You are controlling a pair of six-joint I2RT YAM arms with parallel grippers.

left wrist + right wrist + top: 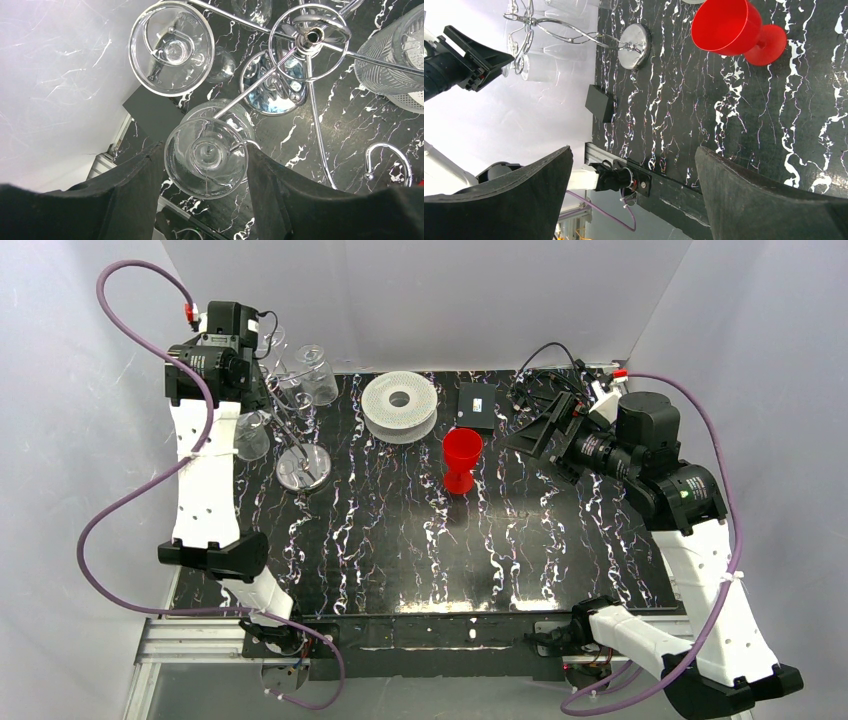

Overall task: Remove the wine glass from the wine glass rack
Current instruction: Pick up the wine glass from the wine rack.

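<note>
The wine glass rack point(304, 468), a silver wire tree on a chrome disc base, stands at the table's far left. Seen from above, its hub point(312, 36) and base point(272, 95) show in the left wrist view. Several clear glasses hang upside down from its arms. My left gripper point(206, 150) is over the rack, and its black fingers press both sides of the round foot of one hanging wine glass point(206, 165). Another glass foot point(171, 47) hangs beyond it. My right gripper point(634, 160) is open and empty, held above the right side of the table point(535, 435).
A red goblet point(462, 458) stands mid-table, also in the right wrist view point(729, 27). A white ribbed spool point(400, 405) and a black box point(477, 405) lie at the back. An empty hook point(387, 160) of the rack sticks out on the right. White walls enclose the table.
</note>
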